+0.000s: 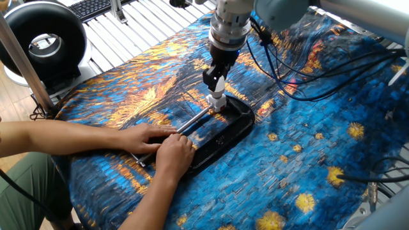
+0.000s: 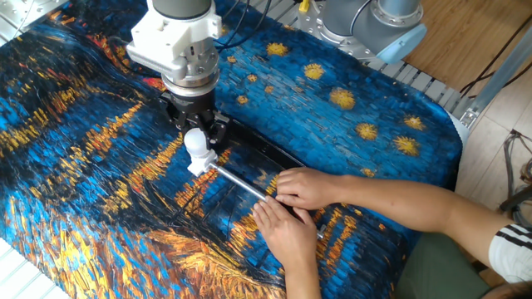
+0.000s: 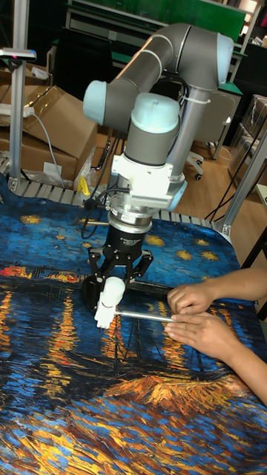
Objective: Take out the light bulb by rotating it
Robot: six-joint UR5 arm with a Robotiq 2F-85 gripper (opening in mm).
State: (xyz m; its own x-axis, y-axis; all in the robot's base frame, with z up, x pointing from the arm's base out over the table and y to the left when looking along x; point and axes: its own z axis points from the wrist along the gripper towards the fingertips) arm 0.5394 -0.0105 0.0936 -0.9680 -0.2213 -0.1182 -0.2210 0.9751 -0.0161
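gripper: black two-finger gripper (image 2: 198,139) on the silver-grey UR5 arm (image 3: 159,96), pointing straight down, fingers closed narrow around the globe of the bulb
bulb: small white light bulb with round frosted globe and narrower neck (image 2: 195,144), held between the fingers, upright, slightly tilted in the tall view (image 3: 112,292)
socket: short white socket (image 2: 196,164) directly under the bulb neck; can't tell if the neck is in it or just clear of it
clamp: large black C-clamp (image 1: 225,131) lying flat on the cloth, its shiny metal screw rod (image 2: 239,180) running from the socket toward the person
hands: two bare human hands (image 2: 293,208) pressing on the rod end and clamp, near the gripper but apart from it
surface: table under a blue-and-orange starry painted cloth (image 2: 357,108)
background: black round ring-shaped device (image 1: 39,43) at the far left edge in one view
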